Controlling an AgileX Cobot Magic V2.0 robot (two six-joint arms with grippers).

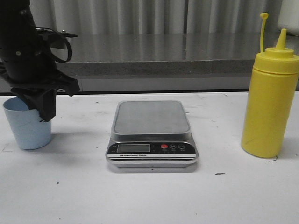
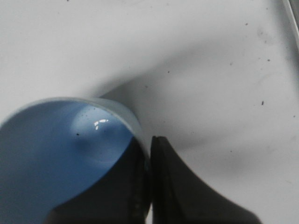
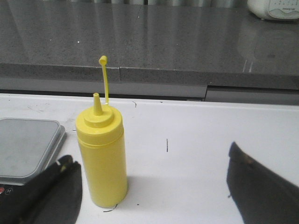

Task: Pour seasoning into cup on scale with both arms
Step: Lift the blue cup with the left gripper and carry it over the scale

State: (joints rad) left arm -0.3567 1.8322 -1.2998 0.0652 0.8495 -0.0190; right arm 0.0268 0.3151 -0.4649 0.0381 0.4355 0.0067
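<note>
step: cup pickup, early. Nothing was on the scale yet and no pouring had begun, judging from the layout.
left gripper (image 1: 41,105): was down at the cup (image 1: 27,123), near the left edge of the white table (image 1: 149,196). In the left wrist view one finger (image 2: 187,196) sat outside the rim, touching or nearly touching the wall, and the other looked to be inside the cup. So the jaws straddled the cup wall. Couldn't tell whether they had clamped it or were merely set around it.
cup: upright on the table, well to the left of the scale (image 1: 153,133). Interior looked empty in the left wrist view.
scale: centre of the table, platform bare, black panel and red button facing the front edge. Display too small to read.
right gripper (image 3: 154,186): jaws spread wide, holding nothing. It was aimed at the bottle, which stood ahead of the gap, off toward one finger, not yet between the fingers.
seasoning bottle (image 1: 271,100): upright near the right edge of the table, well clear of the scale. Cap was off the nozzle, strap standing up beside it.
next, left: likely confirm pinch on the wall, lift, carry to the scale, set the cup down centred on the platform. A rim pinch is a thin hold, so the cup could tilt or slip.
next, right: likely centre on the bottle body and close mid-height. Open nozzle means keeping it upright until over the cup.
</note>
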